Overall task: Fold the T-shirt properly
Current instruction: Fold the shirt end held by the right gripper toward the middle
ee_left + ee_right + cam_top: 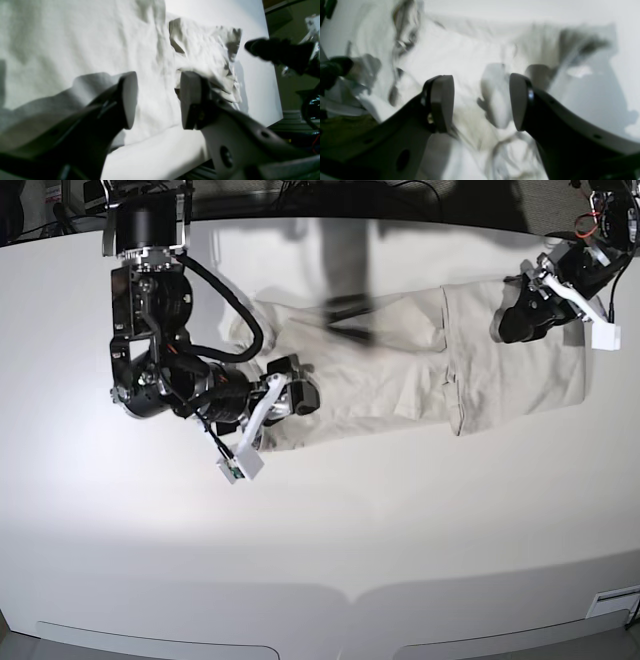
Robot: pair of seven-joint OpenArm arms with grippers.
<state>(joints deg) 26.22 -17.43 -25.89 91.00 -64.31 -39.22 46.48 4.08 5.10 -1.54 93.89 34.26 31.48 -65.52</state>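
The T-shirt (400, 370) lies stretched across the far half of the white table (320, 530), already gathered into a long band that runs from one arm to the other, and you should expect it to behave as light, limp cotton: it will sag, crease and drag along the tabletop rather than keep any shape you give it. Your left gripper (158, 100) hangs just above the cloth at its end of the band with its jaws part open and nothing between them; a crumpled, bunched flap sits just beyond it near the table edge. Your right gripper (481, 102) is likewise part open and empty over rumpled folds at the opposite end, though that view is blurred, so the exact layer beneath it is hard to judge. Take hold at an outer edge or corner, pinching all layers together, since a single ply will likely slip or peel away. Nothing else rests on the table; only the arms' own cables and the nearby table edge could get in your way.
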